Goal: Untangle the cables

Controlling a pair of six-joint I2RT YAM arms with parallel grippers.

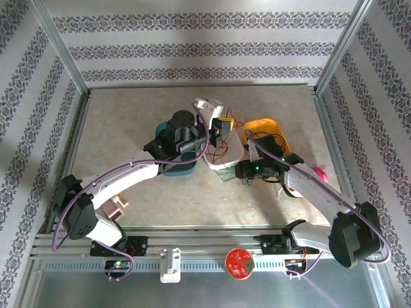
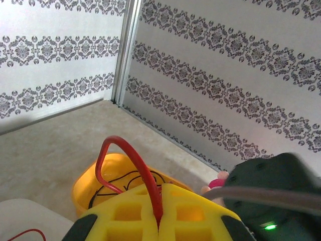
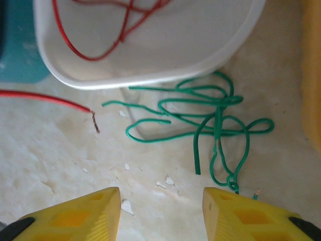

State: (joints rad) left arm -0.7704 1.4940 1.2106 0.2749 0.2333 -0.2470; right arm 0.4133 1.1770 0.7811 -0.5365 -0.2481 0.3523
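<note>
Gripping the red cable (image 2: 131,150), the left claw (image 2: 160,211) is holding it upward; the right claw (image 3: 160,211) is hovering open, green cable (image 3: 215,120) lying loose just ahead — 2 colours seemingly separated, green's own loops remaining.

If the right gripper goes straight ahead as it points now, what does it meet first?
Probably the green cable on the table, just ahead of the right gripper; the white tray lies beyond. Depth is unclear.

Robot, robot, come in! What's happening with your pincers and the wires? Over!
Left pincer shut on red wire. Right pincer open, holding nothing. Green wire tangled on table, right beside white tray. Over.
</note>
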